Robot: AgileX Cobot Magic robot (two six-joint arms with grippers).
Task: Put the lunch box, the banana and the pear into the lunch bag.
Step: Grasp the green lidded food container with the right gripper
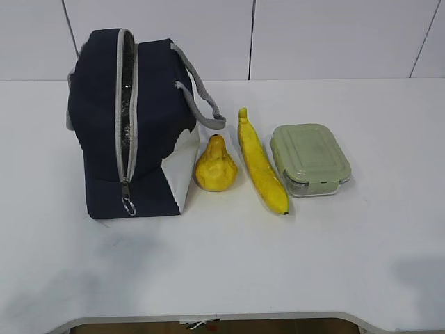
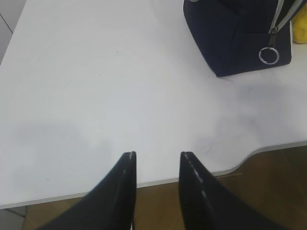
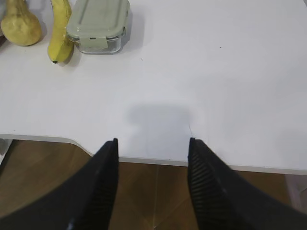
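Both hands' bases are cropped; the lunch bag (image 2: 240, 33) is cut off.

L gripper (image 2: 157, 154): two matte black, blade-shaped fingers (image 2: 125, 182) tapering to narrow tips, w/ a thin pale line along each inner edge. R gripper (image 3: 152, 141): same black tapered fingers (image 3: 106, 172), broader, w/ fine ribbed texture on the inner pads. No cables, screws or markings visible in either wrist view.
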